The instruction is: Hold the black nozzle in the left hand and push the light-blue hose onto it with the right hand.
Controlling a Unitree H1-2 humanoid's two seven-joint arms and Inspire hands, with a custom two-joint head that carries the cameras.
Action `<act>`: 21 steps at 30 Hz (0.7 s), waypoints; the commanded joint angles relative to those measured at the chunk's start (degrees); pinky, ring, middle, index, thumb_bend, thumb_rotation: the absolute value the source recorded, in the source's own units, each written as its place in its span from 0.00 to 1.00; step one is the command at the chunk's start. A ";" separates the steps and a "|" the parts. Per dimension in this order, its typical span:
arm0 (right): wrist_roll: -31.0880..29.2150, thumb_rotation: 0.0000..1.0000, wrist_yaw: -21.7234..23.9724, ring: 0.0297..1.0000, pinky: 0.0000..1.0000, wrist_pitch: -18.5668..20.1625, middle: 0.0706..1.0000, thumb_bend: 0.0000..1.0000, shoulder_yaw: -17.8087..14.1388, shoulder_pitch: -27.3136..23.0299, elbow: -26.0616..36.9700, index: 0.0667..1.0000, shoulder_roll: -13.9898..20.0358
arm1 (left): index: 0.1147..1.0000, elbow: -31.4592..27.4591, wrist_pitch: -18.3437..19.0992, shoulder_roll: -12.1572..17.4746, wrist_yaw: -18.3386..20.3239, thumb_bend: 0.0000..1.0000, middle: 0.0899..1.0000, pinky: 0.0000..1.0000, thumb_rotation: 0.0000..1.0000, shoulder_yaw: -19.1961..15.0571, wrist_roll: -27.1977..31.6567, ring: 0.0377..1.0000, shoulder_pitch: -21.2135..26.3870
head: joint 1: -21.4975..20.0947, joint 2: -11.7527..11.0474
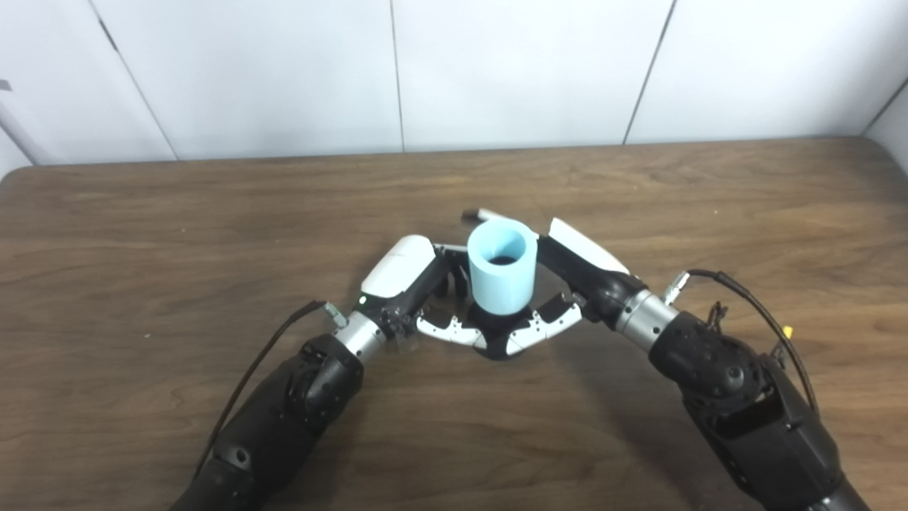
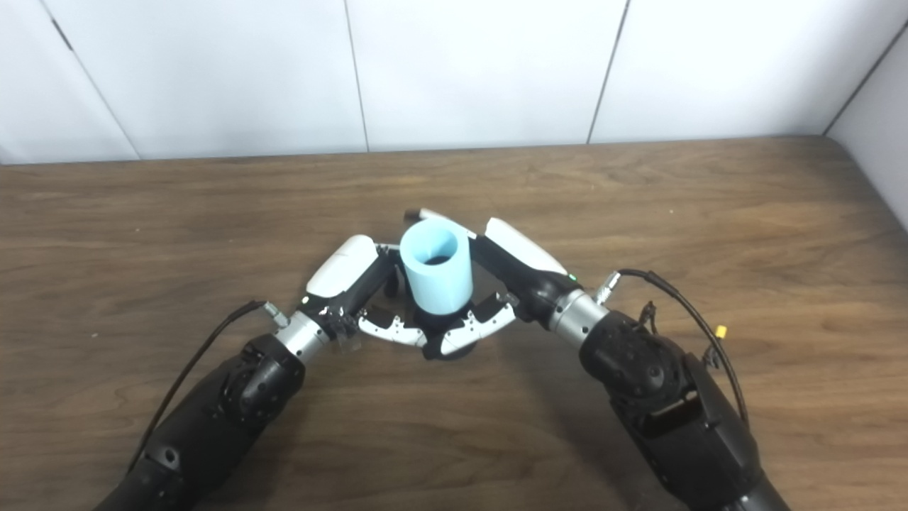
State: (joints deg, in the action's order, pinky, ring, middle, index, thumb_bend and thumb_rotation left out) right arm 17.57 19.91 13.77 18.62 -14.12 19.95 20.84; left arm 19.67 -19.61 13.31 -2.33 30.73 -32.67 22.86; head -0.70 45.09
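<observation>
Both hands (image 1: 454,298) on hose (image 1: 501,266) (upright).

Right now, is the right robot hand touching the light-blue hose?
Touching. The left eye view shows the right robot hand pressed against the light-blue hose, no gap visible.

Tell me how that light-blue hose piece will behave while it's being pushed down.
The light-blue hose is a short, thick-walled tube standing upright, so it will probably hold its shape rather than flop. Its smooth surface may slip in the right hand. Both hands flank it, with the left hand opposite, so tipping seems unlikely.
</observation>
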 commanded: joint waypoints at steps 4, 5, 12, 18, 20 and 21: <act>0.03 0.26 0.92 1.00 0.92 0.14 1.00 1.00 -1.69 -2.90 2.79 1.00 -0.33 | 0.44 4.99 4.62 1.01 6.10 0.50 0.43 0.35 0.00 2.83 -3.20 0.39 -4.46 | -0.09 0.09; -0.29 0.25 1.16 1.00 0.92 0.22 1.00 1.00 -1.87 -2.88 2.78 1.00 -0.32 | 0.44 4.94 4.76 1.04 6.23 0.50 0.43 0.35 0.00 2.85 -3.20 0.39 -4.43 | 0.01 0.18; -0.34 0.26 0.86 1.00 0.85 -0.54 1.00 1.00 -3.32 -2.62 3.02 1.00 -0.27 | 0.45 4.84 4.73 1.34 6.49 0.50 0.43 0.35 0.00 2.76 -3.03 0.39 -4.39 | -0.08 0.16; -2.51 0.29 2.26 1.00 0.87 3.53 1.00 1.00 -6.65 -3.91 4.39 1.00 0.46 | 0.46 4.49 5.12 1.47 6.85 0.50 0.43 0.33 0.00 2.64 -2.88 0.37 -4.39 | -0.20 0.17; -4.51 0.30 3.13 1.00 0.87 3.86 1.00 1.00 -8.05 -4.37 3.77 1.00 0.98 | 0.45 4.54 5.25 1.42 6.91 0.50 0.43 0.34 0.00 2.60 -2.79 0.37 -4.35 | -0.22 0.09; -6.27 0.31 3.97 1.00 0.88 4.13 1.00 1.00 -8.89 -4.52 3.42 1.00 1.46 | 0.45 4.74 5.14 1.39 6.80 0.50 0.43 0.34 0.00 2.60 -2.81 0.38 -4.30 | -0.32 0.05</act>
State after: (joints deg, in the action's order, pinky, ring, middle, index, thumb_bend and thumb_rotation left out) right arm 13.71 23.24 17.89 11.20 -16.18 22.26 20.99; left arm 19.79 -19.47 13.27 -2.17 30.81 -32.64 23.03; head -0.88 45.18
